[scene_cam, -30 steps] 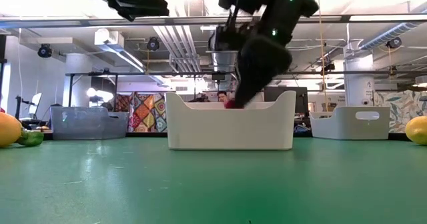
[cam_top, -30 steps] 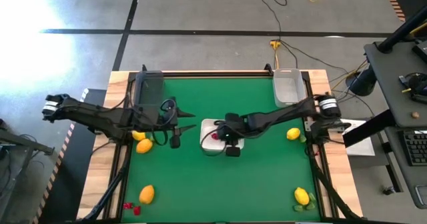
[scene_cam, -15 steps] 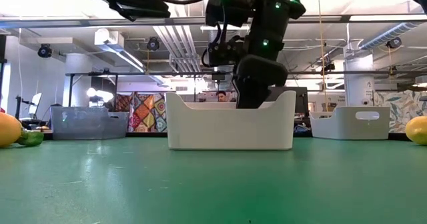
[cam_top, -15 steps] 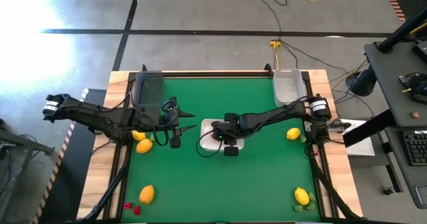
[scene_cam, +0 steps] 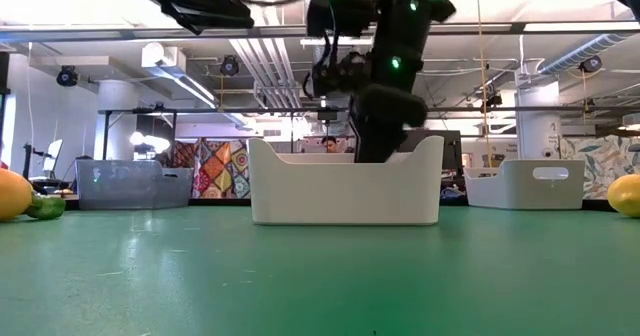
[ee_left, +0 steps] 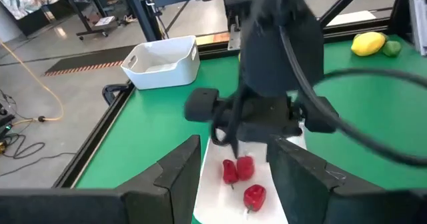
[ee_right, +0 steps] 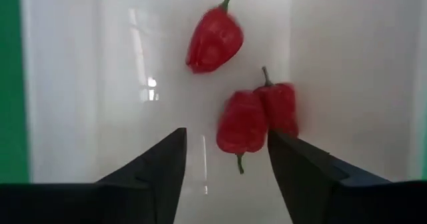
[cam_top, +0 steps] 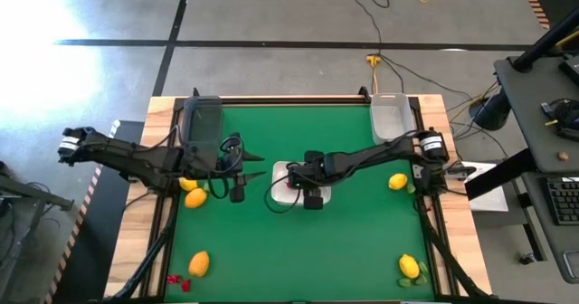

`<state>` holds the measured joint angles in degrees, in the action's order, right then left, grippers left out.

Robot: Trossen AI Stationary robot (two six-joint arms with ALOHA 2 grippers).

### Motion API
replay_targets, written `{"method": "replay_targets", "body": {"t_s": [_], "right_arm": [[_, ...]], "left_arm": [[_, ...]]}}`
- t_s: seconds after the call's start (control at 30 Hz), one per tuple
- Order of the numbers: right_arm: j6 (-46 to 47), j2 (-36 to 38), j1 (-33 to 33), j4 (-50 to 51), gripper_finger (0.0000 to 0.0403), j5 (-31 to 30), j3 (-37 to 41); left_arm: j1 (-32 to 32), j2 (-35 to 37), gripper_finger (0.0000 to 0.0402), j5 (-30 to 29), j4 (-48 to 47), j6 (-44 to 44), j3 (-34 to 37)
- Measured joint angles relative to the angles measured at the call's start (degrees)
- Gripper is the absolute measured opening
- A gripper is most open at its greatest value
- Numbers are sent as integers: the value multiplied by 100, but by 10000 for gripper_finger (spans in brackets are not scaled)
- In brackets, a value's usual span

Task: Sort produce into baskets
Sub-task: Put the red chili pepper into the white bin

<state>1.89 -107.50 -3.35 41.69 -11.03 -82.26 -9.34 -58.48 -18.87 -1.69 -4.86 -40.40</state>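
Right wrist view shows the right tool (ee_right: pixel 223 174) spread wide and empty, low inside the white shallow rounded-square tray (ee_right: pixel 80 84), above three small red stemmed peppers (ee_right: pixel 241 123). A clean exit probably means rising straight up, clear of the rim. Left tool (ee_left: pixel 230 174), open and empty, waits beside the tray.

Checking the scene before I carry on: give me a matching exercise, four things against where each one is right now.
Things:
1. red peppers
2. dark bin
3. clear bin
4. right gripper

Places:
A. far left corner of the mat
B. open, low over the white tray
C. far right corner of the mat
D. lying in the white tray

Pairs: 1-D, 2-A, 3-C, 4-B
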Motion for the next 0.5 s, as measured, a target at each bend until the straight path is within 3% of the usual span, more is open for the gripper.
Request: {"method": "replay_targets", "body": {"t_s": [0.13,0.23,0.37,0.5], "right_arm": [[-45,280,-152,520,220,-577,-551],[-159,586,-375,738,221,-1135,-859],[-154,1100,-675,713,221,-1726,-962],[179,1477,-908,732,221,-1912,-962]], "left_arm": [[-202,82,158,261,-357,320,0],[-448,194,158,962,-839,945,-48],[-957,217,158,2120,-1395,2316,-270],[-1648,113,158,2444,-1830,3851,-375]]}}
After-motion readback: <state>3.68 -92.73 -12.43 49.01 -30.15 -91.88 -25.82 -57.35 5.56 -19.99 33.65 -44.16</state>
